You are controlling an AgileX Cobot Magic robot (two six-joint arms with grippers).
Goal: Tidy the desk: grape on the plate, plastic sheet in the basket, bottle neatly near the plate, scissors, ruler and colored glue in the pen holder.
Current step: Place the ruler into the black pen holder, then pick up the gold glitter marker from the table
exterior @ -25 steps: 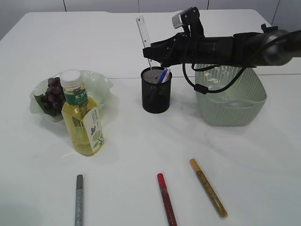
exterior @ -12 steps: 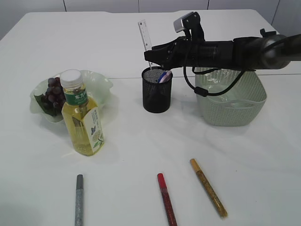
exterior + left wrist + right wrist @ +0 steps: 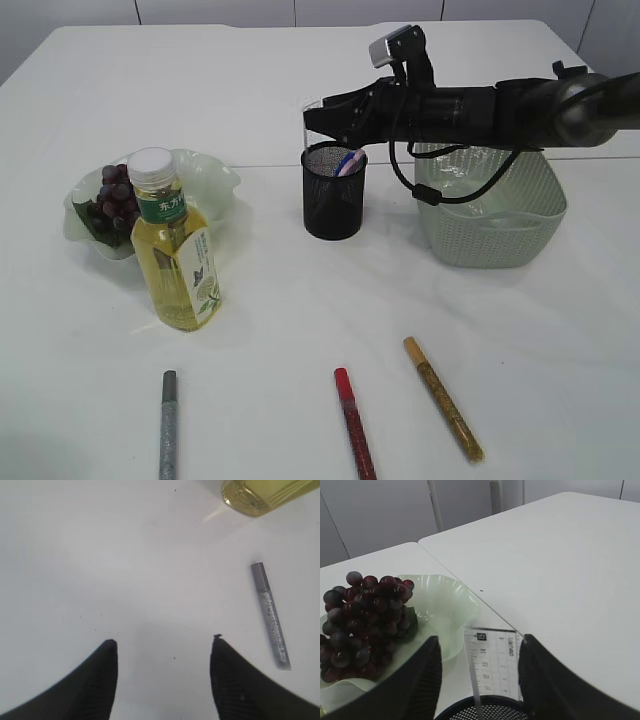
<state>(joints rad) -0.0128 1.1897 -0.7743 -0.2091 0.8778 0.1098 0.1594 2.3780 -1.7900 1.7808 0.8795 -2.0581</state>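
Right gripper (image 3: 479, 680): fingers spread, transparent ruler (image 3: 495, 662) standing between them in the pen holder (image 3: 334, 190); exterior view shows only its top. Left gripper (image 3: 164, 680): fingers apart, empty, above the worktop (image 3: 125, 570) near the silver glue stick (image 3: 270, 615).

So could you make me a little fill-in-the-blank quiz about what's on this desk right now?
1. The grapes lie on the pale green ____.
2. The clear ruler stands in the black mesh pen ____, between the right tool's fingers.
3. ____ glue pens lie flat on the table: silver, red and gold.
4. The bottle has a ____ cap.

Missing words: plate; holder; Three; white
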